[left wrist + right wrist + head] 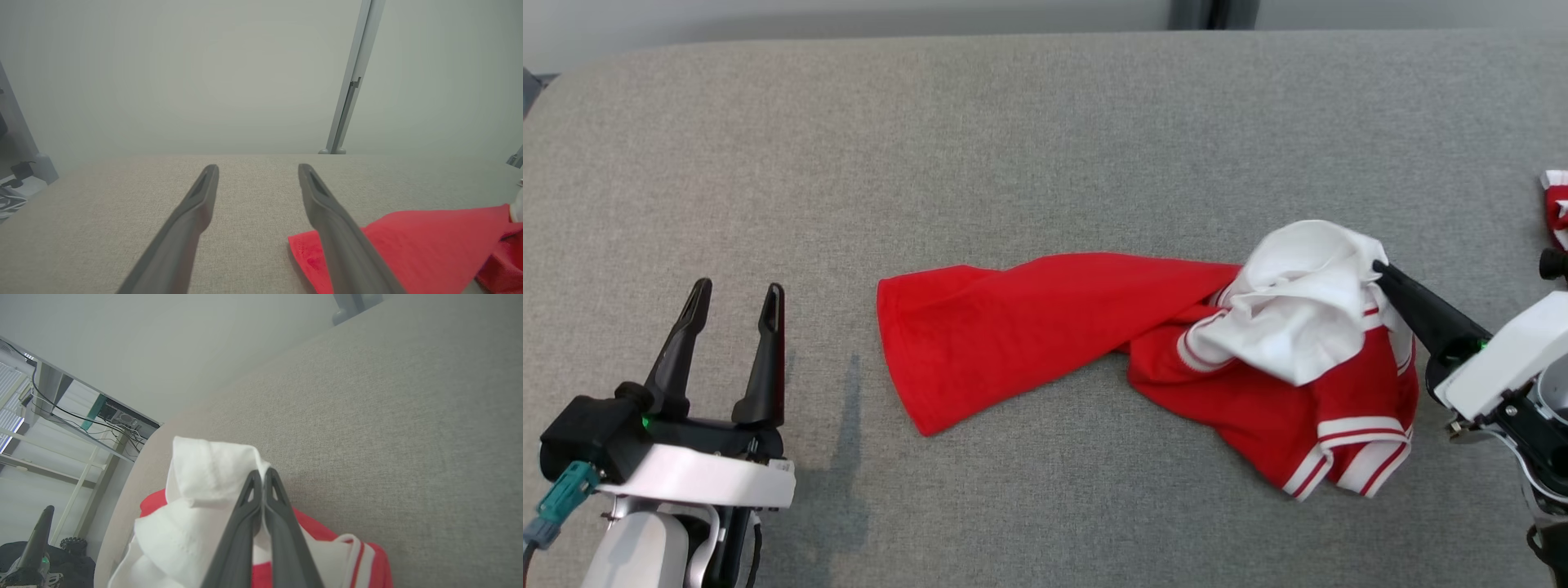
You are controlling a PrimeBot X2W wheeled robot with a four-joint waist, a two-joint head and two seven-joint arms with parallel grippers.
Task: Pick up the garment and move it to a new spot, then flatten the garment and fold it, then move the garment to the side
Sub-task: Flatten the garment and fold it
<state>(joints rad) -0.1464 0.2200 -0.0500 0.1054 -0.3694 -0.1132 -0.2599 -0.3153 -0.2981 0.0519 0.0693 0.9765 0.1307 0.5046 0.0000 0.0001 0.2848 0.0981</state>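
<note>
My right gripper (pixel 1378 267) is pinched tight on the white part of the crumpled red and white cloth shirt (pixel 1054 327), which lies on the right side of the grey fabric table (pixel 1013 139). My left gripper (pixel 737 290) sits wide apart, holding nothing. I think only the grabbing is done; moving, flattening and folding are all left.

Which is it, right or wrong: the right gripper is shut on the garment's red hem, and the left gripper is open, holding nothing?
Wrong in one respect: the right gripper is shut on the garment's white part, not its red hem, as the right wrist view shows. The left gripper is open, holding nothing.
</note>
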